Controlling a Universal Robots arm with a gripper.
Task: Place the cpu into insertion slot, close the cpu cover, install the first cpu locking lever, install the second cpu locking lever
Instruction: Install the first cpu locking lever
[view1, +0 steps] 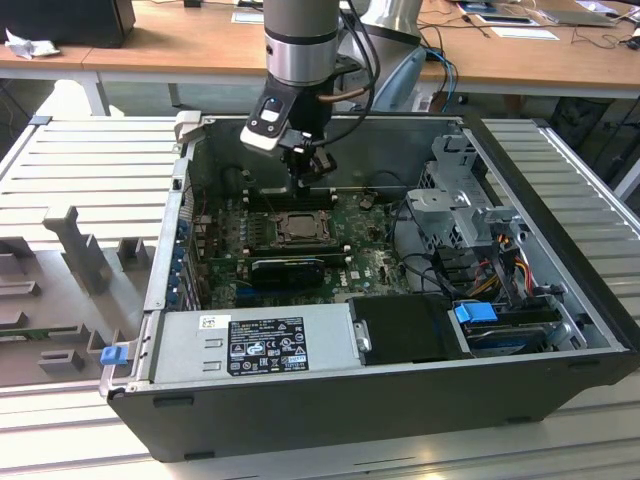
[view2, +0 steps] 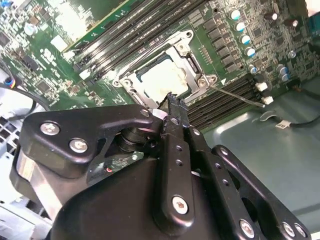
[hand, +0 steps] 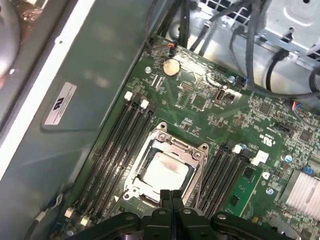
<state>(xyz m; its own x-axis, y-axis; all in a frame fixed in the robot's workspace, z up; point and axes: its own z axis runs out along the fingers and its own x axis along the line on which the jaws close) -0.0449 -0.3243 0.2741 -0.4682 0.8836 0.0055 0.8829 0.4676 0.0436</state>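
The cpu (hand: 165, 168) lies flat in the insertion slot (view1: 300, 229) on the green board, its pale metal face (view2: 161, 80) up. The cpu cover (hand: 176, 145) is a dull metal frame that lies down around the chip, which shows through its cut-out (view2: 131, 80). A thin locking lever (view2: 236, 95) sticks out from one corner of the socket, over the memory slots. My gripper (hand: 171, 194) hangs just above one edge of the socket, with its fingertips (view2: 173, 98) pressed together and nothing between them. In the exterior view the gripper (view1: 309, 172) hangs above the slot's far side.
Long black memory slots (hand: 120, 145) flank the socket on both sides. A finned heatsink (hand: 301, 187) and cable bundles (hand: 250, 35) lie on the board's other side. The case holds a power supply (view1: 262, 341) at the front and a drive cage (view1: 462, 200) at the exterior view's right.
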